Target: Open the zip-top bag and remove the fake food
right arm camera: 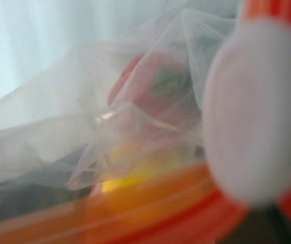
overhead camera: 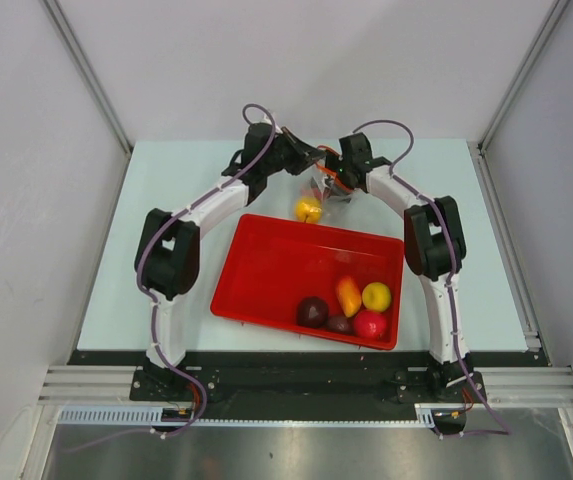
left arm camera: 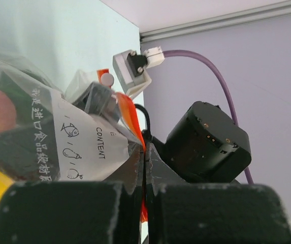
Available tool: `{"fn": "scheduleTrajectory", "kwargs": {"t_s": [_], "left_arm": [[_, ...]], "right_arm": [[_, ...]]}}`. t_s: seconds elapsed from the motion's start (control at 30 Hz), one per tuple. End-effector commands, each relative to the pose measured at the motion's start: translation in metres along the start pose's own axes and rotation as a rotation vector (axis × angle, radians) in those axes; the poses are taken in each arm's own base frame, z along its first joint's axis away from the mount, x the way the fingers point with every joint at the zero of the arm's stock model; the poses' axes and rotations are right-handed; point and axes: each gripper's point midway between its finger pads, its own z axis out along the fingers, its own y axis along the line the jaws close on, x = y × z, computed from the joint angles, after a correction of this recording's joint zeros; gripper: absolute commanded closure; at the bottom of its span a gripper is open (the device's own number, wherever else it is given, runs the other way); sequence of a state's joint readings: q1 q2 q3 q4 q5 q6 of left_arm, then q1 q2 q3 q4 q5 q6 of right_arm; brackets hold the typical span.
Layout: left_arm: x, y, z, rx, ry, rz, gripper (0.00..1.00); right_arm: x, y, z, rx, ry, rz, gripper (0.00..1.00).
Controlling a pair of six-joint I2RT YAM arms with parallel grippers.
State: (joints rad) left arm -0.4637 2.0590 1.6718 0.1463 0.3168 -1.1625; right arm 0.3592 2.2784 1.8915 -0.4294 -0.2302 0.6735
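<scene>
Near the upper centre of the top view, the two arms meet over the pale table (overhead camera: 166, 200) at one zip-top bag (overhead camera: 323, 187), which the left one holds in the air. The left gripper (overhead camera: 313, 160) is clenched on the bag. Its wrist view shows both fingers pressed flat together, with the clear film and the orange-red zip strip (left arm camera: 127, 109) pinched in the seam. The right gripper (overhead camera: 336, 180) sits against the bag's other side. Its own camera gives only blurred film and strip, so it cannot be told whether its jaws are clenched or released. Through the film that view shows two pieces of fake food, one red piece (right arm camera: 150, 96) and one yellow piece (right arm camera: 135, 162) below it. From above, a yellow fruit (overhead camera: 308, 209) hangs at the bag's lower end, just beyond the far rim of the single red tray (overhead camera: 266, 270). Five pieces lie in the tray's lower right corner: a dark maroon ball (overhead camera: 313, 311), an orange piece (overhead camera: 348, 295), a yellow ball (overhead camera: 376, 296), a red ball (overhead camera: 370, 323) and a smaller dark piece (overhead camera: 339, 324) between the maroon and the red.
</scene>
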Motion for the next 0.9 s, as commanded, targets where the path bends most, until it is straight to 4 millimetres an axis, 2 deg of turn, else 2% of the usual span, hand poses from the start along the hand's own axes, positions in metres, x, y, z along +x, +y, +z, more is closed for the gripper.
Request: {"fn": "scheduleTrajectory", "kwargs": {"t_s": [0.0, 0.13, 0.33, 0.47, 0.53, 0.6, 0.63, 0.77, 0.87], "left_arm": [[-0.003, -0.038, -0.013, 0.071, -0.018, 0.005, 1.0], [0.005, -0.04, -0.013, 0.067, -0.005, 0.006, 1.0], [0.013, -0.038, -0.014, 0.058, 0.015, 0.008, 1.0], [0.017, -0.039, -0.015, 0.056, 0.02, 0.013, 1.0], [0.02, -0.039, -0.016, 0.057, 0.025, 0.013, 1.0], [0.022, -0.038, -0.016, 0.054, 0.028, 0.013, 1.0], [0.022, -0.038, -0.017, 0.054, 0.026, 0.014, 1.0], [0.023, -0.039, -0.021, 0.054, 0.026, 0.017, 1.0], [0.021, -0.037, -0.023, 0.052, 0.017, 0.017, 1.0]], "right_arm": [[-0.035, 0.013, 0.003, -0.115, -0.141, 0.038, 0.15], [-0.032, 0.007, 0.014, -0.134, -0.151, 0.082, 0.06], [-0.023, -0.008, 0.038, -0.087, -0.12, 0.138, 0.04], [-0.022, -0.016, 0.047, -0.071, -0.128, 0.152, 0.02], [-0.023, -0.026, 0.051, -0.021, -0.122, 0.169, 0.06], [-0.022, -0.03, 0.054, -0.015, -0.117, 0.194, 0.21], [-0.023, -0.034, 0.055, -0.005, -0.119, 0.2, 0.21], [-0.033, -0.029, 0.052, -0.035, -0.146, 0.175, 0.29], [-0.042, -0.019, 0.044, -0.073, -0.174, 0.129, 0.44]]}}
